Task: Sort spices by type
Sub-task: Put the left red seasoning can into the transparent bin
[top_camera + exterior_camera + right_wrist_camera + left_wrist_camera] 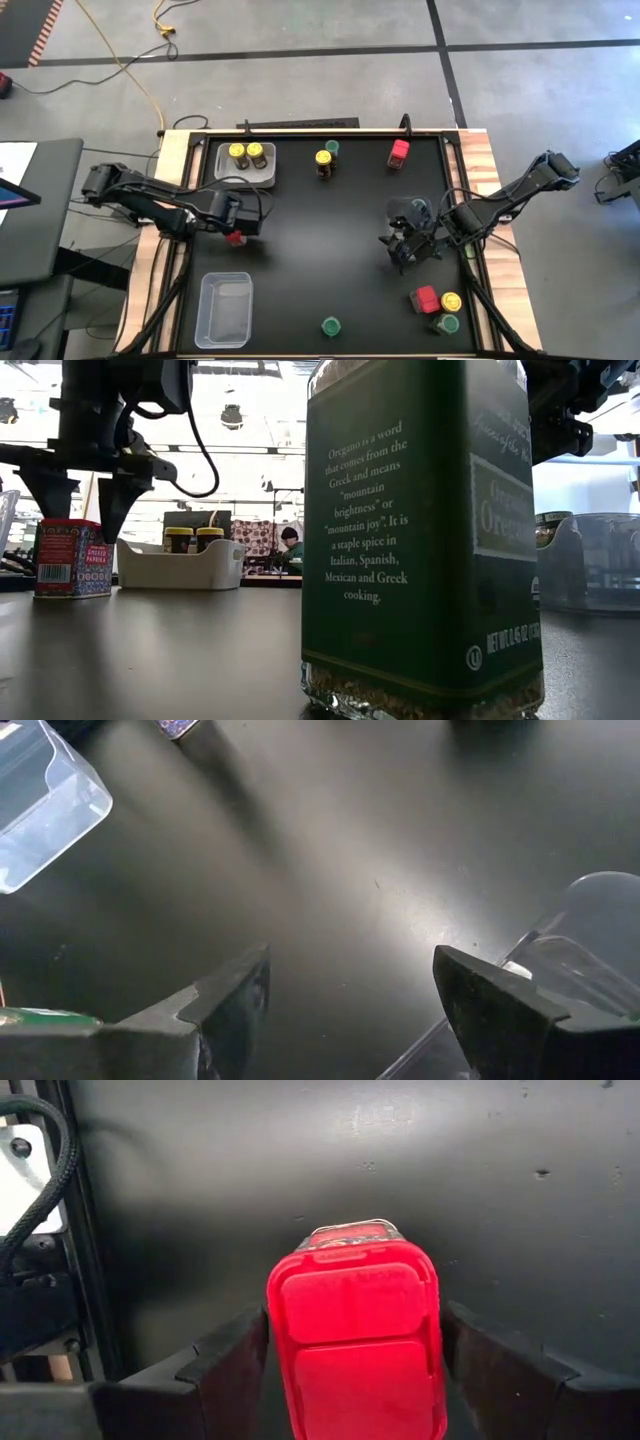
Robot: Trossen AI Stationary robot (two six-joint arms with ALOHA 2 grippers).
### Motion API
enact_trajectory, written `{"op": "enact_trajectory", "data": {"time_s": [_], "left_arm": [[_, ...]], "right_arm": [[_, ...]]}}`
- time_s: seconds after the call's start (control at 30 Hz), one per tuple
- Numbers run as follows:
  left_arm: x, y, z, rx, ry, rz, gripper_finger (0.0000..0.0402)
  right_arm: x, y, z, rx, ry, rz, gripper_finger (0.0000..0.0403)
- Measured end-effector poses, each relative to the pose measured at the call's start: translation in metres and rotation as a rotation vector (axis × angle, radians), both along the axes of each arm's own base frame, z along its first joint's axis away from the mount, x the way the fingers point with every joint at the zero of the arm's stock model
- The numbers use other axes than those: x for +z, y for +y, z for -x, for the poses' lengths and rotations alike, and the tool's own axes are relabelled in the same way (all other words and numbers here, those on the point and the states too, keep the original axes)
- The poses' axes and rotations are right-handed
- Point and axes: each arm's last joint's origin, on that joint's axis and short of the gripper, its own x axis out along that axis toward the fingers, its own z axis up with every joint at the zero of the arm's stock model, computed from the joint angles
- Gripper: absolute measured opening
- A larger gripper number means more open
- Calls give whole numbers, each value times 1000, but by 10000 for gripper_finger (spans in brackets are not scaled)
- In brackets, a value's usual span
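Right up against the low camera stands a green-labelled oregano jar [420, 540], filling much of that view and hiding the table behind it. Further back on the black table [330, 220], the left gripper [350, 1355] hangs over a red paprika tin [355, 1340], its dark fingers [225, 1365] spread to either side of the red lid with a sliver of space each way, so it is straddling, not squeezing. From above, that tin [236, 238] sits near the table's left edge, between two bins. One bin [246, 162] at the far left holds two yellow-lidded jars [247, 153]; the other bin [225, 308] stands near the front. Over on the right, the right gripper [350, 995] hovers with its fingers wide apart and nothing between them, a clear container [590, 960] just beside it. Scattered around are a yellow-lidded and green-lidded pair [325, 160] at the back, a red tin [399, 152] beside them, a lone green lid [330, 326] up front, and a cluster of red, yellow and green [437, 306] at the front right corner.
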Motion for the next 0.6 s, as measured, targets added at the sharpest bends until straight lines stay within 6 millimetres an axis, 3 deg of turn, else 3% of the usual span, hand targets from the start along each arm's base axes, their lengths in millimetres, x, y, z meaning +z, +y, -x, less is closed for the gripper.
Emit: {"op": "enact_trajectory", "data": {"time_s": [0.23, 0.6], "left_arm": [[-26, -2, 0, 4, -54, 62, 279], [-14, 1, 13, 27, -70, 39, 279]], "right_arm": [[0, 1, 0, 8, 3, -6, 306], [0, 4, 2, 25, 3, -6, 306]]}}
